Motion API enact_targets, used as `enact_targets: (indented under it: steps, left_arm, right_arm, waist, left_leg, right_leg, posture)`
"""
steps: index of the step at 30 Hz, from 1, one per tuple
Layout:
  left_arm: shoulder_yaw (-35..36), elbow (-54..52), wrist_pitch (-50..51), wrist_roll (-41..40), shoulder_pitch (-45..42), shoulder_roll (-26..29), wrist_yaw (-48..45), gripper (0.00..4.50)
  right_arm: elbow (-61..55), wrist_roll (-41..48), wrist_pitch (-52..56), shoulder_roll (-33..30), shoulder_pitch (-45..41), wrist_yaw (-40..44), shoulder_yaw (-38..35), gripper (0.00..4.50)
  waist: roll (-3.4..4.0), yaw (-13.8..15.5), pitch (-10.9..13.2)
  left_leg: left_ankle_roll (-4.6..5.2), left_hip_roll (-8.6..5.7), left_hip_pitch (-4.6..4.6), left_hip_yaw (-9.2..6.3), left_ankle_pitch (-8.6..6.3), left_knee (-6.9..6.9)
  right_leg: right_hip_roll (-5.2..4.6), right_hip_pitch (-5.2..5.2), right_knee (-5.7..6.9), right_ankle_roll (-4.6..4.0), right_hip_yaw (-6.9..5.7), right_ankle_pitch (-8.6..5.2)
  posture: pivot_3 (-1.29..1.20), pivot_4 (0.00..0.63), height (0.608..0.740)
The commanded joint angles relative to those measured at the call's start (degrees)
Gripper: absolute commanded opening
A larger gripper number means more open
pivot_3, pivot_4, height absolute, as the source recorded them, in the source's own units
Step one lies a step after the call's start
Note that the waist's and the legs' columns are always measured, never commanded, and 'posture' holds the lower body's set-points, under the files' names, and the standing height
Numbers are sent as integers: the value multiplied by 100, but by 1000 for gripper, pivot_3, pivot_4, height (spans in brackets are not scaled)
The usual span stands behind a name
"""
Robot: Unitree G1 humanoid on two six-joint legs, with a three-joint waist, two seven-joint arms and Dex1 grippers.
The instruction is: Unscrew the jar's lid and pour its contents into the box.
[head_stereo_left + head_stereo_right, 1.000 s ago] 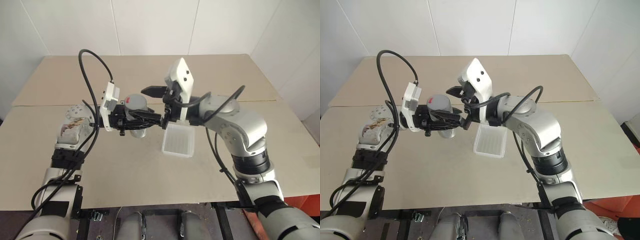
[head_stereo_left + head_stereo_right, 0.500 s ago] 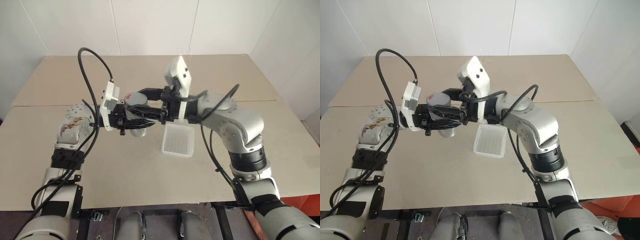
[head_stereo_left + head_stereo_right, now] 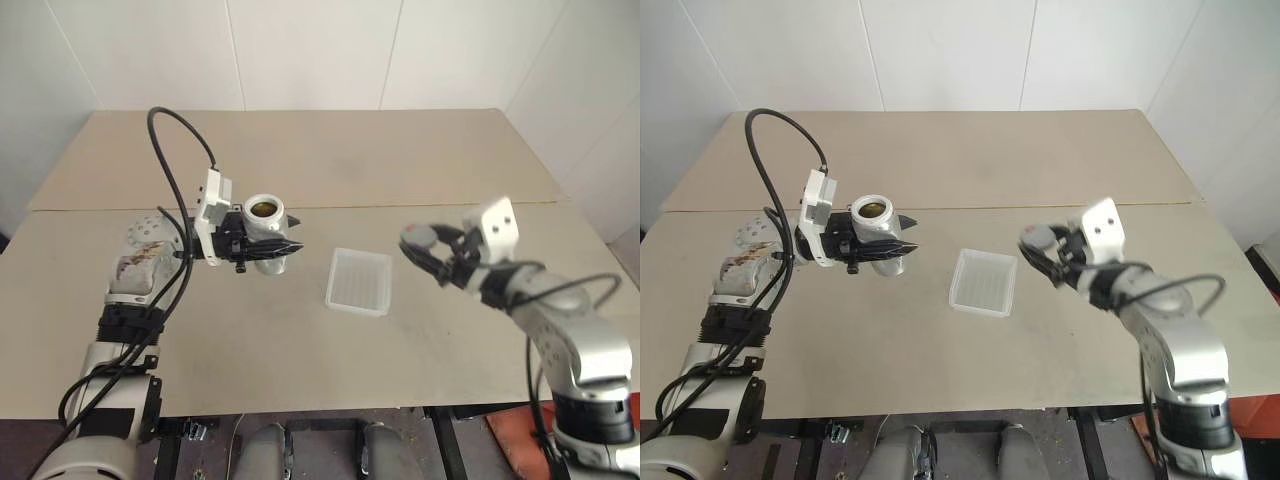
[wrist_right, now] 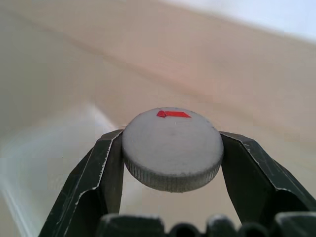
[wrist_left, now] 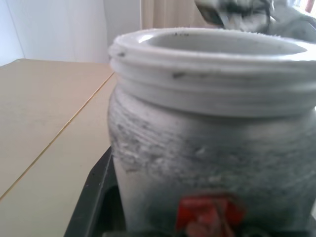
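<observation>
We have lid (image 4: 171, 148) off, clamped in right gripper (image 3: 428, 250), centre-right; left gripper (image 3: 268, 246) clamps open jar (image 3: 266, 215); pouring into box (image 3: 359, 281) remains.

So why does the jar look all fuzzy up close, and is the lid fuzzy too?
In the left wrist view the jar sits very near the lens, so its rim and red label blur; in the right wrist view the lid is sharp between the fingers while the table behind goes soft; in the left eye view everything is evenly lit, shadows faint.

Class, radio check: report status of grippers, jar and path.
Left gripper shut on jar, open, upright. Right gripper shut on lid, beside box. Nothing between jar and box.
</observation>
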Motion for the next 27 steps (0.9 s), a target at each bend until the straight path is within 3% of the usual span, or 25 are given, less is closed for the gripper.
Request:
enact_targets:
  steps: [1,3,8,11,15,18,20,24,27]
  left_arm:
    - [40,-122,-93,-32,-87,-27,32,1973]
    - [10,-34,-138,8,-150,-57,33,1973]
    - [-174,134,-706,442,-283,-239,292,1973]
    - [-452,444,-1929,1287,-431,-458,893,1973]
    - [-1281,1518,-5063,3696,-1028,-427,2701,1973]
    - [-2026,2185,-6469,5646,-1710,-245,4519,1973]
    - [-2799,2339,-6774,7331,-2274,-84,6109,1973]
    - [-4315,2570,-6391,9745,-3370,-159,8656,1973]
    - [-5222,2619,-5780,10953,-3896,-326,9690,1973]
  right_arm:
    - [-68,-385,-513,64,614,-182,1,2770]
    - [177,-582,-657,187,822,-290,169,2770]
    - [289,-678,-395,116,781,-234,293,4312]
    - [-244,-98,155,-166,623,61,-167,4477]
    - [-984,1332,1165,-686,189,647,-845,4477]
    - [-1180,2053,1591,-950,-181,842,-978,4477]
    - [-1194,2269,1922,-1271,-467,912,-843,4477]
    - [-1077,2422,2109,-1520,-805,871,-652,4477]
    - [-1069,2622,2177,-1495,-1000,782,-700,4477]
  waist:
    - [0,-30,0]
    - [0,-82,0]
    - [-1,-88,1]
    - [-2,-63,2]
    - [-5,49,3]
    - [-6,84,4]
    - [-7,99,5]
    - [-8,138,4]
    - [-8,174,5]
  left_leg:
    - [0,0,1,2,0,2]
    - [0,-2,8,4,0,5]
    - [-6,-2,43,1,5,10]
    - [-6,-1,71,-3,5,10]
    - [-4,-1,68,-10,3,10]
    - [-4,3,59,-15,3,2]
    - [3,1,50,-16,-1,-1]
    - [26,-8,23,-6,-15,1]
    - [41,-11,-3,0,-24,14]
  right_leg:
    - [0,-1,3,0,4,0]
    - [0,0,-1,0,14,0]
    - [2,19,5,-4,20,1]
    - [2,58,-3,-4,16,1]
    - [2,69,-32,-13,9,10]
    - [5,73,-61,-14,-3,20]
    - [4,73,-75,-7,-6,24]
    - [-5,70,-80,22,-5,40]
    - [-9,58,-89,36,-9,38]
  posture:
    - [0,150,740]
    - [0,150,740]
    - [0,150,740]
    - [0,150,740]
    - [0,150,740]
    - [0,150,740]
    - [0,150,740]
    - [0,150,740]
    - [0,150,740]
